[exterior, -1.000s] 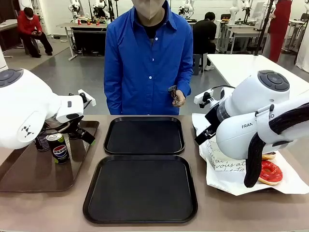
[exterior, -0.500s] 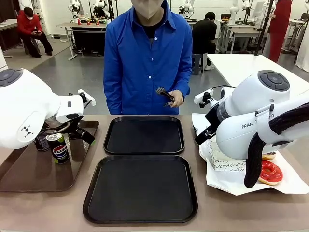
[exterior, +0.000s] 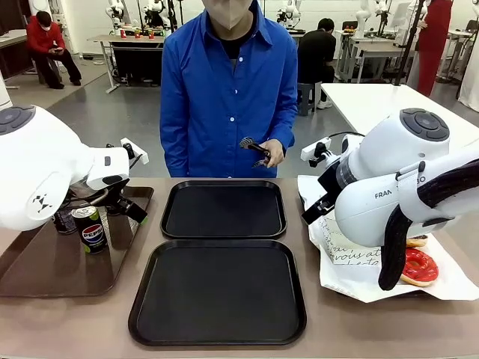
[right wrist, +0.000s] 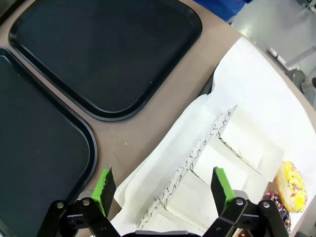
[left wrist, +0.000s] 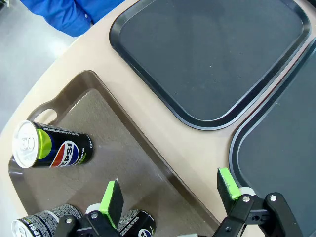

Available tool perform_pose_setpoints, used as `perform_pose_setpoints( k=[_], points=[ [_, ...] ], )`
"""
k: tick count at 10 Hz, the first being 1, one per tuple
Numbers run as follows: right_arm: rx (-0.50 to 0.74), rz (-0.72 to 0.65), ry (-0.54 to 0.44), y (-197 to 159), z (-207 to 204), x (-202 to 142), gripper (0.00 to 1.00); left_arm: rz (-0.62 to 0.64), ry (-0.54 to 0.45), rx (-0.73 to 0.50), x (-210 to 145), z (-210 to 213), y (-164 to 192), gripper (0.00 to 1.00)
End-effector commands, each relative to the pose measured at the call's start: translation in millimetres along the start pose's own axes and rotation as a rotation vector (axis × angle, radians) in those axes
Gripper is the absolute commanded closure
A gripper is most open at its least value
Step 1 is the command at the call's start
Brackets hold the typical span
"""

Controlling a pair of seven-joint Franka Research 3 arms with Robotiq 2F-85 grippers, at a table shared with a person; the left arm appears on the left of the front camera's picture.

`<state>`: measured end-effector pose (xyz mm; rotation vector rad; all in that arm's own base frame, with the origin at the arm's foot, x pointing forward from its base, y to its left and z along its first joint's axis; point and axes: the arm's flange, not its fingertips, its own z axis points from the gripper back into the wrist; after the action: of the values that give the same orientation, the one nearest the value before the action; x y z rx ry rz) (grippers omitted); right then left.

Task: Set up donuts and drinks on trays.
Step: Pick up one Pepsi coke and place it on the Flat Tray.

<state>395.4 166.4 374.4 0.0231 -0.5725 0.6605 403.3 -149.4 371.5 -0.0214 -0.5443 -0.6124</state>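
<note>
My left end effector (left wrist: 170, 185) hangs spread over the brown tray (left wrist: 118, 133) near a Pepsi can (left wrist: 54, 149); my right end effector (right wrist: 163, 181) is spread above white boxes (right wrist: 232, 148), script perhaps "vous".

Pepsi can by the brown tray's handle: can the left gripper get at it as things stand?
Probably yes: the left gripper hangs open over the brown tray, with bare floor between it and the can.
</note>
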Motion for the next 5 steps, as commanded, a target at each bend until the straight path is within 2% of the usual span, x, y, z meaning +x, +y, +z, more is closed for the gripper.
perform_pose_setpoints(
  k=[1,2,3,5],
  points=[
    [0.0,0.0,0.0,0.0,0.0,0.0,0.0,0.0,0.0,0.0,0.0,0.0,0.0,0.0],
    [-0.009,0.011,0.011,10.4,17.3,-12.3,0.0,0.0,0.0,0.0,0.0,0.0,0.0,0.0],
    [-0.043,0.002,0.006,23.0,46.9,-31.6,0.0,-0.013,0.023,0.035,-12.5,31.6,-7.0,0.0],
    [-0.028,-0.023,0.034,49.0,104.6,-84.7,0.0,-0.027,0.05,-0.018,-52.8,85.0,-17.1,0.0]
  ],
)
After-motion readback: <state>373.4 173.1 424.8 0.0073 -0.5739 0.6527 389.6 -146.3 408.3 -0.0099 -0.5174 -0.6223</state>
